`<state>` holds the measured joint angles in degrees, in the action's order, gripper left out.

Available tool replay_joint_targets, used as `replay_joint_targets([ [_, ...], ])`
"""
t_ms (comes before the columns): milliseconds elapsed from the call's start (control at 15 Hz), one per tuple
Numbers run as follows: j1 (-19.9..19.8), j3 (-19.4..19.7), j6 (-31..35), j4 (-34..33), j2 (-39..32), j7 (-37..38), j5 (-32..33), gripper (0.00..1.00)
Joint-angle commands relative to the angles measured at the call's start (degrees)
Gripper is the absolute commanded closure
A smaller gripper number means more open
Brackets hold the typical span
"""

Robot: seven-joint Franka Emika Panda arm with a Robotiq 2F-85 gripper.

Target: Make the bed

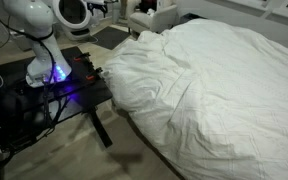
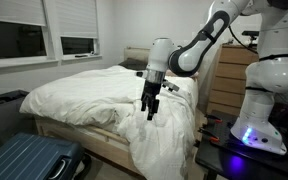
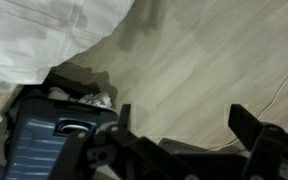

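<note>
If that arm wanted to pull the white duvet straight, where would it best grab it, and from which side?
Probably the fold of the duvet spilling over the side of the bed, off to the side of the open hand. Come straight down from above, straddling a ridge: the cloth bunches into thick folds there, while the flat top offers little to pinch.

White all over the bed (image 1: 214,80), plain, with only faint grey shadows in the creases. Black on the table (image 1: 84,95); blue glow at the base (image 2: 246,137). Glossy white on the arm (image 2: 274,60), black on the claw (image 2: 149,110). Dark blue with ribbed stripes on the suitcase (image 2: 29,158). Pale wood grain across the floor (image 3: 204,70). Light brown on the dresser (image 2: 229,85).
</note>
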<state>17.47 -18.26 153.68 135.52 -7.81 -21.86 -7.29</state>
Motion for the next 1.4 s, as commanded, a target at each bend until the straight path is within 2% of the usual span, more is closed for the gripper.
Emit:
replay_joint_targets([
  [0, -0.5, 2.4, 9.5, 2.3, 0.0, 7.2, 8.5, 0.0],
  [133, -0.6, 4.8, 13.5, 2.8, -0.5, 11.9, 14.0, 0.0],
  [333, 1.2, 11.3, 17.6, 2.3, -1.9, 19.0, 22.5, 0.0],
  [600, 3.7, 18.3, 18.2, -0.9, -4.8, 27.7, 31.3, 0.0],
  [733, 6.4, 22.0, 17.1, -3.9, -7.1, 34.3, 35.7, 0.0],
  [933, 13.2, 29.9, 16.2, -10.2, -12.6, 47.9, 44.2, 0.0],
  [1133, 18.5, 34.8, 15.3, -15.9, -18.5, 57.2, 47.0, 0.0],
  [1333, 21.6, 37.2, 13.1, -19.5, -23.4, 61.9, 45.4, 0.0],
])
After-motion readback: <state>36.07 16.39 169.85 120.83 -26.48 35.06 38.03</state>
